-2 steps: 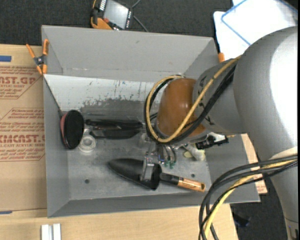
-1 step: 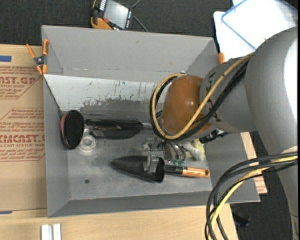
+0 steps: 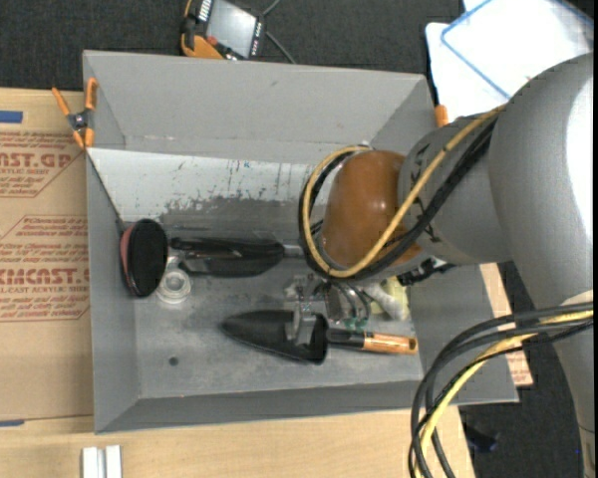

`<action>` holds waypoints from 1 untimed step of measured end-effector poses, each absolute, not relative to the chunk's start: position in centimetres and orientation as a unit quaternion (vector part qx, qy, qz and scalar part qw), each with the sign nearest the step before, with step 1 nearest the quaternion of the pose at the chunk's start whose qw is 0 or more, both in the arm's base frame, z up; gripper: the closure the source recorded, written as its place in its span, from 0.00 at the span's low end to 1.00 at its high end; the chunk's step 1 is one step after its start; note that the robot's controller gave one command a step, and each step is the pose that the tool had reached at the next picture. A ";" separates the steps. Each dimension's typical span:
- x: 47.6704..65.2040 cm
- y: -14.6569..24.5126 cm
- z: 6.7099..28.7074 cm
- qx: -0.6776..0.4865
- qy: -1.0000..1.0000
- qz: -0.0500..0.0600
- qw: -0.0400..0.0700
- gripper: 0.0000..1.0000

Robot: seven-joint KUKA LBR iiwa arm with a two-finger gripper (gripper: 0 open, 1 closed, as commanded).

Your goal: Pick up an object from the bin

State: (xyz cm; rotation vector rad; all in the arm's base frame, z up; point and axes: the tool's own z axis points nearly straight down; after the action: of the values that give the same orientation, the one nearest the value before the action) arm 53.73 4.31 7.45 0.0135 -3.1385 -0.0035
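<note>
Claw [image 3: 307, 317] down over the right end of a black wedge-shaped object [image 3: 262, 333], near the front wall of the grey bin [image 3: 239, 108]; cannot tell whether it is apart or together; orange-handled tool [image 3: 387, 344] just beside

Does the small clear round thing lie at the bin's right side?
No, the small clear round thing lies at the left of the bin, beside a dark red disc.

black brush [image 3: 194, 255]: 1 | clear cap [image 3: 173, 286]: 1 | black wedge [image 3: 264, 333]: 1 | orange-tipped stick [image 3: 381, 343]: 1
</note>
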 end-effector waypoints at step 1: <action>53.7 4.3 7.5 0.004 -1.000 -0.001 0.002 1.00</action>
State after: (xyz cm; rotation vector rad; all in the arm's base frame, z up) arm 53.72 4.31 7.51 0.0137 -3.1385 -0.0033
